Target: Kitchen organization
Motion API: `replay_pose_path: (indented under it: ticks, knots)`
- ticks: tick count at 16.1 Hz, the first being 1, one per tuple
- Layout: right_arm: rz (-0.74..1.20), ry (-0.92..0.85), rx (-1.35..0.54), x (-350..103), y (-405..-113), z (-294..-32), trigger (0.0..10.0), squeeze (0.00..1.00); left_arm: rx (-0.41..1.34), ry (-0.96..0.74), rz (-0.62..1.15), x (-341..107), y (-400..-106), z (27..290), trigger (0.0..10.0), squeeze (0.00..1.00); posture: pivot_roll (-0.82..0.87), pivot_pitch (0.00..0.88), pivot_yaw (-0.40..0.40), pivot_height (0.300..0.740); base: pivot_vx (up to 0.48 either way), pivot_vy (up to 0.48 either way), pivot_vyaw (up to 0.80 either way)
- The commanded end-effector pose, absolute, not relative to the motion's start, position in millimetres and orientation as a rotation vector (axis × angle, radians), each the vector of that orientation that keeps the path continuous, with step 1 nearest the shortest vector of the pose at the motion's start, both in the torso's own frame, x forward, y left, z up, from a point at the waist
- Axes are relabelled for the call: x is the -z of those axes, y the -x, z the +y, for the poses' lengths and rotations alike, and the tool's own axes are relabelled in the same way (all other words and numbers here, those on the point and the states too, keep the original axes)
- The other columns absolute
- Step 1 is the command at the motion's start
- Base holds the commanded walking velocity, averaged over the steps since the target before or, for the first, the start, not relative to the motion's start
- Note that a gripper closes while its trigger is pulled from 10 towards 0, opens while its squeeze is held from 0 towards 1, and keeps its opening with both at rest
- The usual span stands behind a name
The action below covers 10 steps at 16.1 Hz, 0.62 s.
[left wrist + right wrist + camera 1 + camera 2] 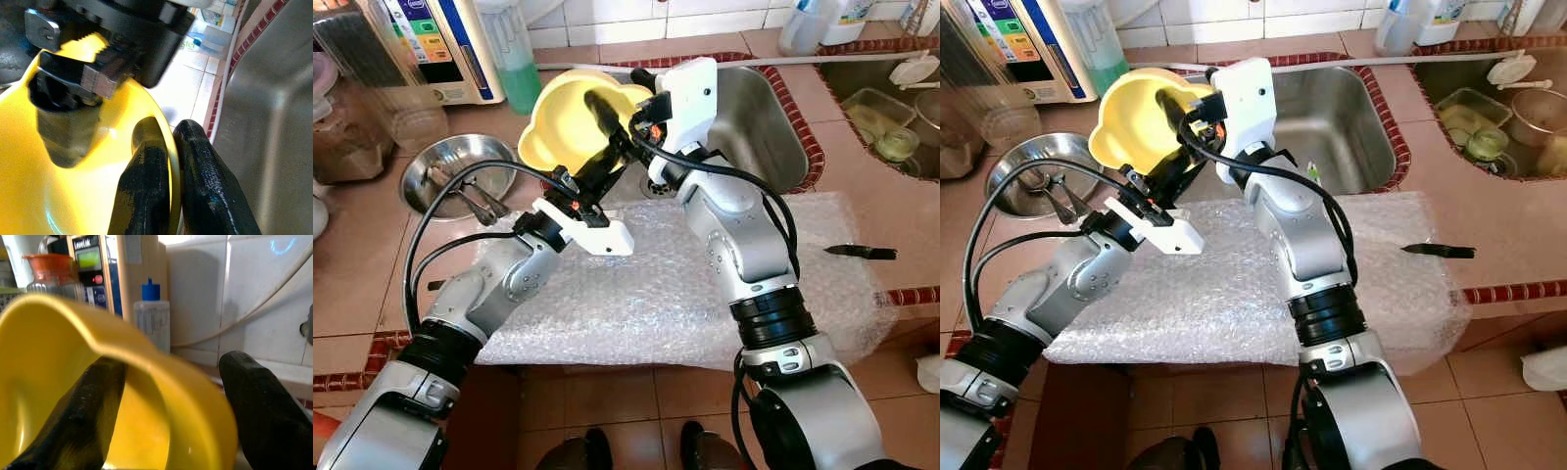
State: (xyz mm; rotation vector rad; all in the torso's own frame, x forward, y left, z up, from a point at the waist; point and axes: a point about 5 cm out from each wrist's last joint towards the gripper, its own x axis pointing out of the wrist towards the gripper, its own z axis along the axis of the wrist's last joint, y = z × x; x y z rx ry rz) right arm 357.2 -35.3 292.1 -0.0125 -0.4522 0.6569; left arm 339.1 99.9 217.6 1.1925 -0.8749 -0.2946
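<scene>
A yellow bowl (563, 122) is held tilted on its side above the counter at the left edge of the steel sink (759, 117). My left gripper (607, 157) comes up from below and is shut on the bowl's rim (168, 147), one finger inside and one outside. My right gripper (622, 93) reaches in from the sink side. It stands open and straddles the rim (171, 367), with one finger (93, 401) inside the bowl and the other finger (259, 401) well outside it.
Bubble wrap (685, 294) covers the counter's front. A black knife (862, 252) lies at its right edge. A steel dish (435, 191) with tongs sits at the left, with a green bottle (514, 69) and an appliance (440, 39) behind. A second sink (1489, 127) holds containers.
</scene>
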Motion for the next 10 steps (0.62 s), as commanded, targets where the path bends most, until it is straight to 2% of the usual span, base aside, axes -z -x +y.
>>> replay_pose_path:
  ticks: [1, 10]
  knots:
    - [-0.511, 0.020, -0.667, -305.1, -352.6, -32.0, 0.0, 0.00, 0.325, -1.209, -0.863, -213.0, -338.8, 98.0, 10.0, 0.00, -0.06, 0.271, 0.088, 0.740, 0.000, 0.000, 0.00]
    - [-0.480, 0.000, -0.653, -300.9, -356.1, -33.3, 0.0, 0.00, 0.314, -1.206, -0.870, -214.6, -339.6, 98.8, 10.0, 0.00, -0.06, 0.269, 0.087, 0.740, 0.000, 0.000, 0.00]
